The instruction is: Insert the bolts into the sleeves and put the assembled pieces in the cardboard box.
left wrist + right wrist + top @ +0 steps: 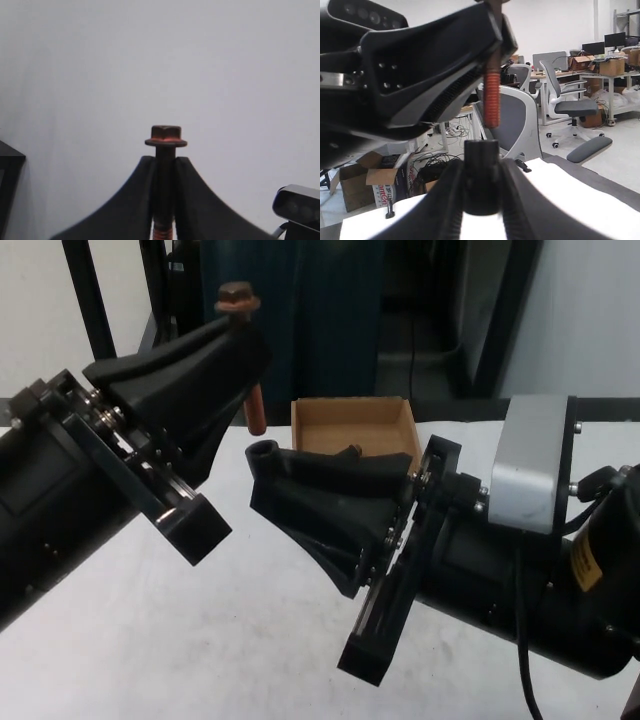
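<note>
My left gripper (240, 340) is raised above the bench and shut on a rusty orange bolt (252, 400); its hex head (166, 136) stands above the fingers and its threaded end (491, 105) hangs down. Just below and a little right of it, my right gripper (268, 462) is shut on a black sleeve (481, 175), held upright with its open end (264, 450) up. The bolt's tip hovers just above the sleeve's mouth without touching it. Behind both grippers the cardboard box (312, 416) sits open on the white bench.
The white bench top (250, 640) spreads below both arms. A dark piece (350, 451) lies inside the box. Black frame posts (95, 300) stand at the back left. Office chairs (570, 100) and desks fill the room beyond the bench.
</note>
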